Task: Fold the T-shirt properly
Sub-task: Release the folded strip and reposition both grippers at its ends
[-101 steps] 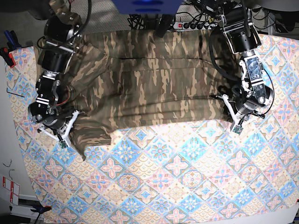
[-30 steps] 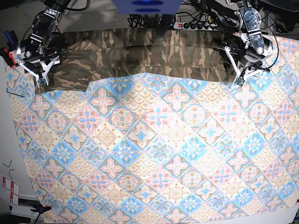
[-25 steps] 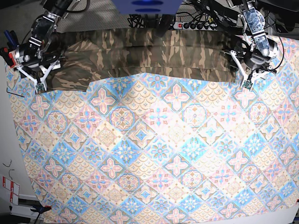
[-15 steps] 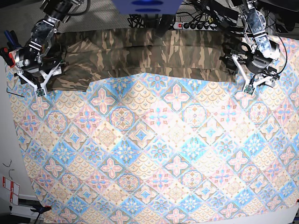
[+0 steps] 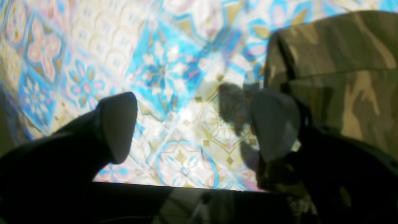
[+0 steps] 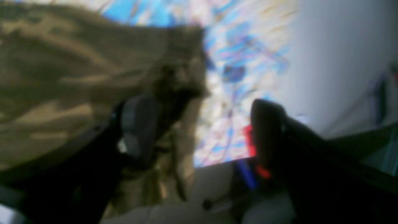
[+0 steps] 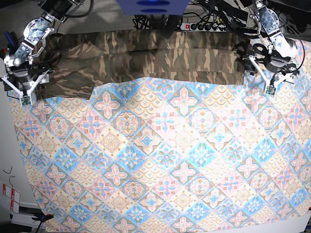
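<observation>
T-shirt (image 7: 146,60) folded band along far edge | tablecloth (image 7: 165,160) bare below

looking like a robotics lab bench: power strip (image 7: 204,26) and tangled cables (image 7: 221,17) lying behind a tiled tablecloth (image 7: 165,160), clamps (image 7: 39,218) gripping its edge, blue overhead mount (image 7: 151,6) hanging above.

A brightly lit pastel tile-patterned tablecloth (image 7: 165,160) covers the table, a power strip (image 7: 204,26) behind it.
</observation>
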